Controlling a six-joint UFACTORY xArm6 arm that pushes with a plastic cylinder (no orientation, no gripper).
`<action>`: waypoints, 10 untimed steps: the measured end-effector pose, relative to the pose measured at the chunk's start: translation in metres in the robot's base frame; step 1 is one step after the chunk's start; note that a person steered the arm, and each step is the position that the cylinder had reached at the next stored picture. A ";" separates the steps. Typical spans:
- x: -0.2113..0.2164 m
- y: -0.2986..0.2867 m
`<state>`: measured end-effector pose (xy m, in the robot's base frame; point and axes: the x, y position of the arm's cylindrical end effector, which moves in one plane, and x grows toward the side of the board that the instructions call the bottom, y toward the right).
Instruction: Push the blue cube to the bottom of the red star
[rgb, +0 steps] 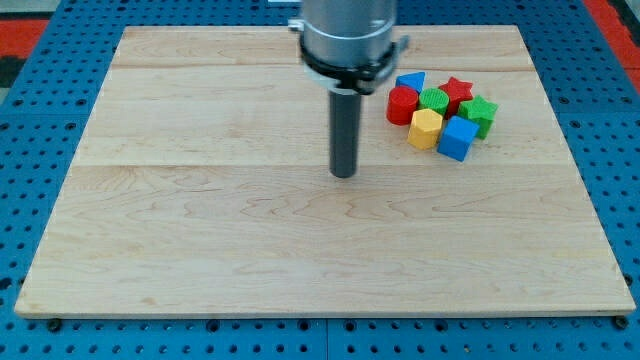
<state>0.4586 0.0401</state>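
The blue cube (458, 138) sits at the lower right of a tight cluster of blocks near the view's upper right. The red star (456, 91) lies at the cluster's top, above and slightly left of the green star (479, 113). The blue cube is below the green star, which sits to the right of both it and the red star. My tip (344, 174) rests on the board to the left of the cluster, about a hundred pixels left of and a little below the blue cube, touching no block.
The cluster also holds a red cylinder (402, 104), a blue triangular block (411, 81), a green block (433, 99) and a yellow hexagonal block (425, 128). The wooden board (200, 230) lies on a blue pegboard.
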 end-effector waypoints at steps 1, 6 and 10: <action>0.015 0.048; 0.009 0.181; -0.025 0.126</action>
<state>0.4334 0.1663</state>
